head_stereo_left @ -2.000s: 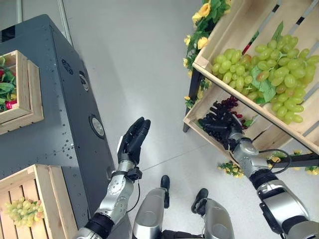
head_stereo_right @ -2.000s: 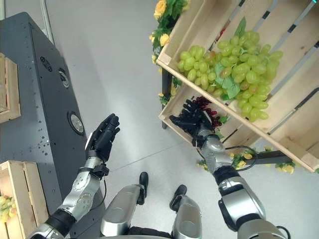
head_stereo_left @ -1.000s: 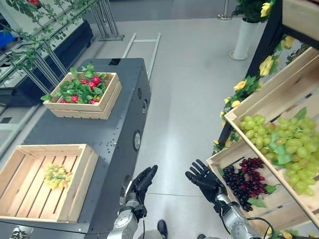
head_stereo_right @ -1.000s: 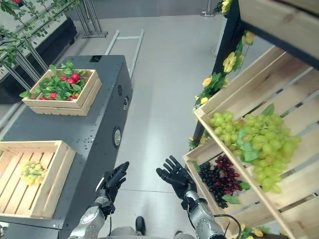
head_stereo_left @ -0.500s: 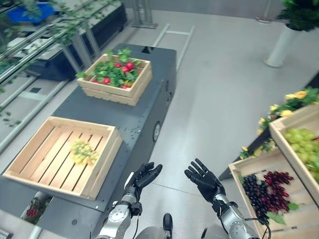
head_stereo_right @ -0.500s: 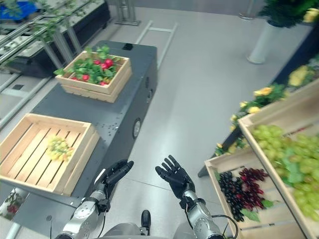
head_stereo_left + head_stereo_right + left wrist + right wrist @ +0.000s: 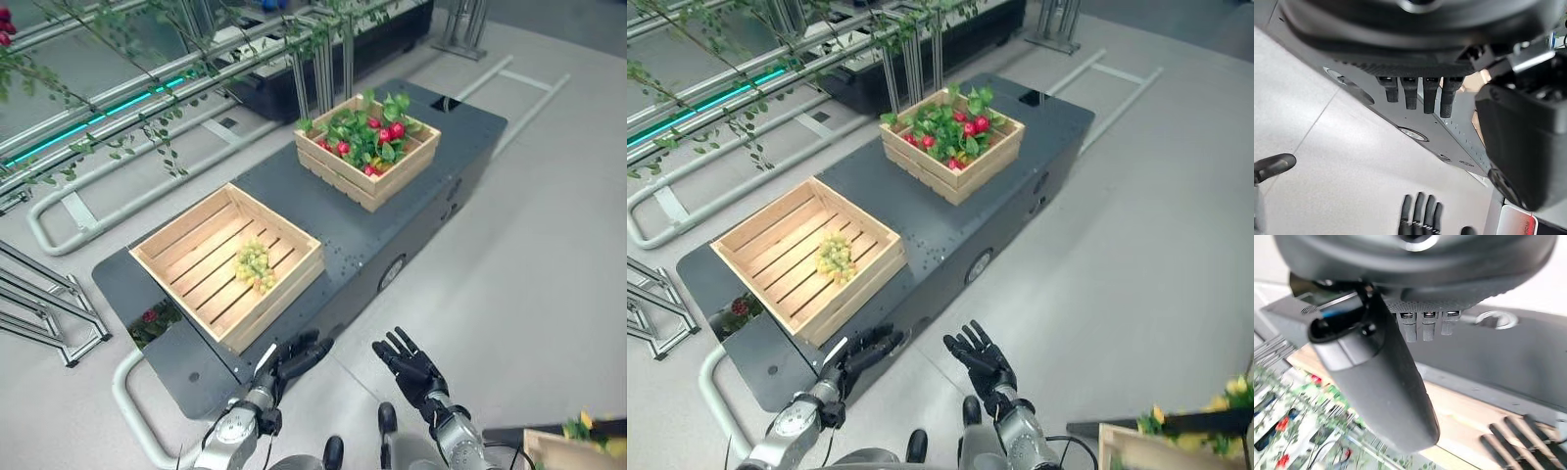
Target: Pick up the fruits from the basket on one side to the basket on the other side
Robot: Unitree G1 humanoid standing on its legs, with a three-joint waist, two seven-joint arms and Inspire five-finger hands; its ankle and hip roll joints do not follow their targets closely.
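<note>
A small bunch of green grapes [image 7: 253, 264] lies on the slats inside the near wooden crate [image 7: 171, 238], which stands on the dark table [image 7: 456, 129], so this crate seems to be the one that receives the fruit; the far crate [image 7: 409, 162], holding red fruits with green leaves, stands apart on the same table. Both hands are empty and raised low in front of the robot: the left hand [image 7: 292, 354] reaches toward the table edge with its fingers straight and relaxed, and the right hand [image 7: 411, 367] has its fingers spread wide, palm turned up.
</note>
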